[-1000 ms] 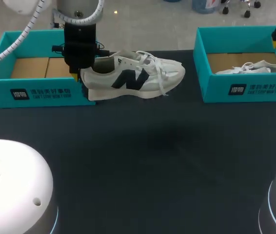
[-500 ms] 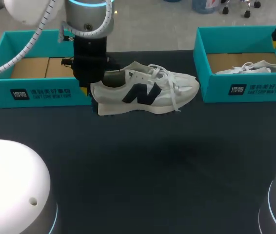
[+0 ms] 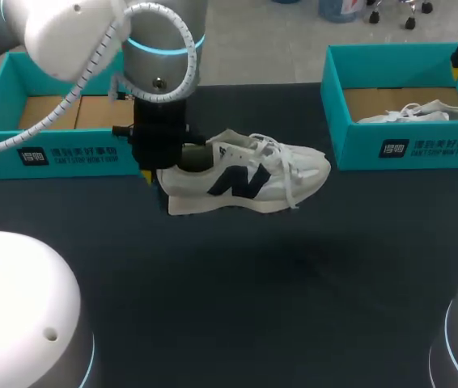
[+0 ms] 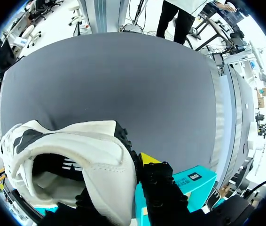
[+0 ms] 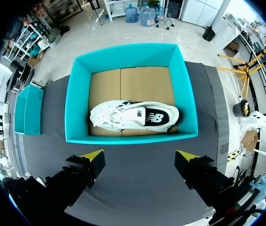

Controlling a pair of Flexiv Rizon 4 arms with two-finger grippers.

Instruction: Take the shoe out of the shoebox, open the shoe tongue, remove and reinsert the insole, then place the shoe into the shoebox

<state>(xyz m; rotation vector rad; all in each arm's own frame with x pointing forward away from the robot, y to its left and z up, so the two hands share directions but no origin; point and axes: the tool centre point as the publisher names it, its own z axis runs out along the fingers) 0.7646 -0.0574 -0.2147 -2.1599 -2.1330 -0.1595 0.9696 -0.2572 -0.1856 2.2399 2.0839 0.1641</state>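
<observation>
Yellow-tipped left fingers (image 4: 147, 159): clamped on the heel of the shoe (image 3: 245, 171). One finger is outside the heel wall with its tip showing, the other is largely hidden on the inner side of the collar.

Shoe: white, with a dark emblem on its side and white laces. It is upright, sole down, opening upward with a dark lining visible, and its toe is turned toward the right shoebox (image 3: 407, 149). It is out of both boxes, over the table (image 3: 237, 307), with its heel just beside the near right corner of the left shoebox (image 3: 59, 153). Whether the sole touches the table cannot be told.

Left arm (image 3: 160, 48): silver and white, with a ribbed white hose looped round it. It comes in from the far left corner, and its black wrist stands directly over the heel.

Left shoebox: teal, open-topped, brown cardboard floor, at the far left of the table.

Right fingers (image 5: 93, 155): yellow-tipped, spread wide apart, hanging above the table just outside the near wall of the right shoebox.

Right shoebox: teal, open-topped, cardboard floor, at the far right of the table.

Second shoe (image 5: 133, 117): white with dark trim, lying inside the right shoebox, lengthwise along its near wall
</observation>
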